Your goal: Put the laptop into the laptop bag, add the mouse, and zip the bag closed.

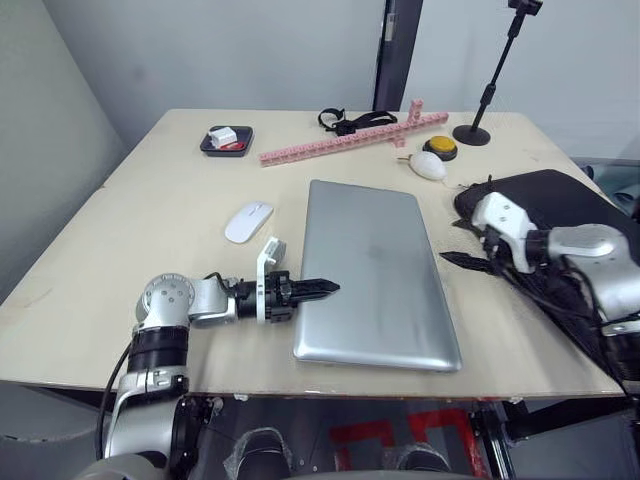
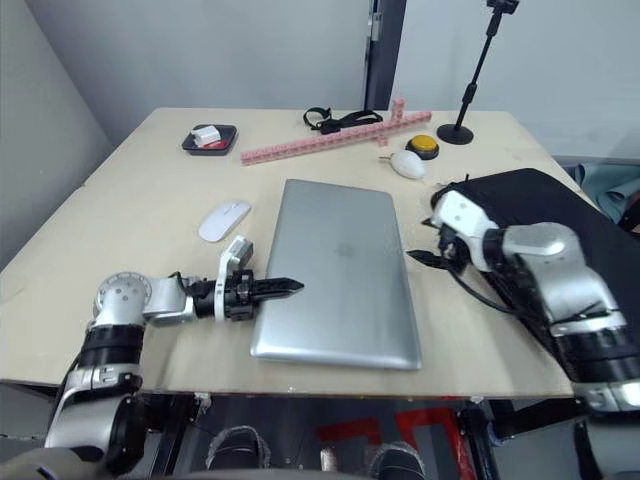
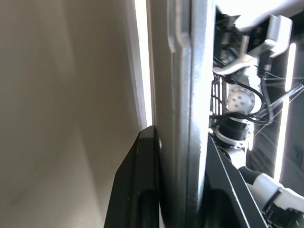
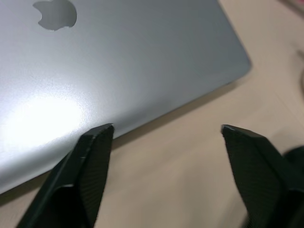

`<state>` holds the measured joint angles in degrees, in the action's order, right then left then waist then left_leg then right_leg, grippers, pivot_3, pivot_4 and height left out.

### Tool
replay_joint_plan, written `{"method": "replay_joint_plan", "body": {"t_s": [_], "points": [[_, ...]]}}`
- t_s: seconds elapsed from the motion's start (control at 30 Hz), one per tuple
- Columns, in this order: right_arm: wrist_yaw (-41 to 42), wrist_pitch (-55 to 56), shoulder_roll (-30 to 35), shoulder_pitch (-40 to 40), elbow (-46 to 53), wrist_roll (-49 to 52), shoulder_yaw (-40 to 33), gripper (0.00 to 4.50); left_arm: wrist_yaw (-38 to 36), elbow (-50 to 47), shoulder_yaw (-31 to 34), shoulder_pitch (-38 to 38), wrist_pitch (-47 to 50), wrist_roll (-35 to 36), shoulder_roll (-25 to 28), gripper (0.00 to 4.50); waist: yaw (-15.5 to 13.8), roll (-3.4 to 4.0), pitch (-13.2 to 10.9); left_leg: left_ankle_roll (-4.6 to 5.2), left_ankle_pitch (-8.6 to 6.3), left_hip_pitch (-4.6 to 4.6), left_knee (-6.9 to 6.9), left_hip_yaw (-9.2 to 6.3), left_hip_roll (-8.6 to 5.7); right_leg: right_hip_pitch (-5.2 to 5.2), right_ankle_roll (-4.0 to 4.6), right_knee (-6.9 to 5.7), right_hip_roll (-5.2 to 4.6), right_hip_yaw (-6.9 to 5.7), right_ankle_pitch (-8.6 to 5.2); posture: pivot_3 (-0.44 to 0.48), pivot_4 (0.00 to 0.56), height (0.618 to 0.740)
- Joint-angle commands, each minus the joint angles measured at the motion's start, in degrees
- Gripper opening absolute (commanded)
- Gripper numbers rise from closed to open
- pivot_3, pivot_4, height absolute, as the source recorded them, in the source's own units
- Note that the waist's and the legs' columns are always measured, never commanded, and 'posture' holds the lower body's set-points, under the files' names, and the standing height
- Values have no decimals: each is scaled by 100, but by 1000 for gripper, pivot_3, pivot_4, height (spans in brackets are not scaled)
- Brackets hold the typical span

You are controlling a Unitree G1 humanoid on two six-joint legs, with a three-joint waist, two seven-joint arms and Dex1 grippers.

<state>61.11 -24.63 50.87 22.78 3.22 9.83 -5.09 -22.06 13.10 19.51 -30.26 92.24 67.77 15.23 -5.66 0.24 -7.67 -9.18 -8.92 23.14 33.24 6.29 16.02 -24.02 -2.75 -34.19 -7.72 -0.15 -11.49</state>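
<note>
The left gripper (image 1: 325, 288) is clamped on the left edge of the closed laptop (image 1: 375, 270), which is raised off the table (image 1: 160, 210) on that side, while the right gripper (image 4: 164, 135) is held apart just beside its right edge, in front of the laptop bag (image 1: 560, 200).

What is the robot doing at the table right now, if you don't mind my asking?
It is starting to pack the laptop. The left gripper is shut on the laptop's left edge, while the open right gripper sits beside the right edge. The laptop is closed, its left edge held up off the table; the laptop bag and mouse are untouched.
</note>
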Motion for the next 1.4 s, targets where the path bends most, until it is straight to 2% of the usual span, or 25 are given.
{"method": "replay_joint_plan", "body": {"t_s": [0.03,0.23,0.33,0.43,0.77,1.37,1.4], "points": [[202,-218,537,-343,446,292,-649,4461,95,-629,391,43,26,708,-158,279,6,0,0,2,0,-1,1,1,0,1,6,2,-1,2,-4,0,150,740],[497,-305,1411,-1298,543,351,-1614,4461,356,-773,482,256,-50,719,-401,279,-1,0,0,18,-1,1,19,4,0,3,12,4,-2,12,-7,0,150,740],[400,-413,1552,-1604,561,355,-1887,4461,392,-795,470,275,-83,700,-450,279,9,-1,0,41,-12,1,29,4,0,4,14,3,-4,15,-8,0,150,740],[-68,-491,1361,-1682,510,275,-2008,4461,411,-764,477,260,-121,706,-492,279,28,-1,1,49,-13,-1,42,7,0,6,12,-4,-5,22,-7,0,150,740],[-1189,-74,300,-1969,212,-6,-1539,4461,454,-798,475,217,-170,703,-510,279,36,4,2,54,-13,-10,64,13,-1,3,9,-35,-7,34,-5,0,150,740],[-2001,561,-327,-1346,-1026,-259,-986,4461,637,-1030,488,362,-134,840,-660,279,35,6,4,53,-13,-16,72,16,-2,3,7,-50,-8,41,-4,0,150,740],[-2015,572,-333,-1328,-1094,-266,-970,4227,643,-1037,482,375,-134,842,-659,279,36,6,4,54,-13,-16,73,16,-2,3,7,-50,-7,41,-4,0,150,740]]}}
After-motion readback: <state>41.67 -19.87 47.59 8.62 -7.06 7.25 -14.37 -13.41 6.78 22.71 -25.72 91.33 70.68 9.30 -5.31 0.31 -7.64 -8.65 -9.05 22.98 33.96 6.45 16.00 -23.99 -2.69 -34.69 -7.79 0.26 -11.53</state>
